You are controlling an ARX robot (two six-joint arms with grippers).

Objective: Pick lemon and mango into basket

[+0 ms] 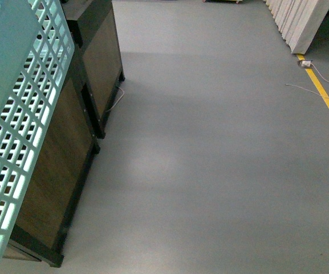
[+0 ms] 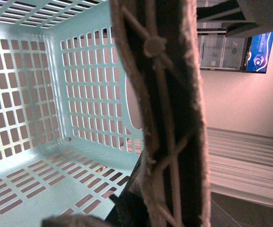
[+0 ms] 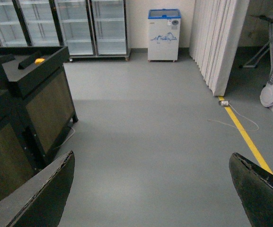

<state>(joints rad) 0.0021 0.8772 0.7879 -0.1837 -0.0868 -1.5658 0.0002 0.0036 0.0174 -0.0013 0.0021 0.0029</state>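
Riding high at the robot's left, the empty-looking basket (image 1: 16, 114) is looking light and stiff, best held by its brown handle (image 2: 174, 94); the right gripper (image 3: 150, 189) is gaping empty, while the left gripper (image 2: 127, 213) is not showing its hold.

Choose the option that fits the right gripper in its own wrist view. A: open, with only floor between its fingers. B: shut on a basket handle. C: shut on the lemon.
A: the right gripper shows its fingers wide apart, with bare grey floor between them and no fruit or handle.
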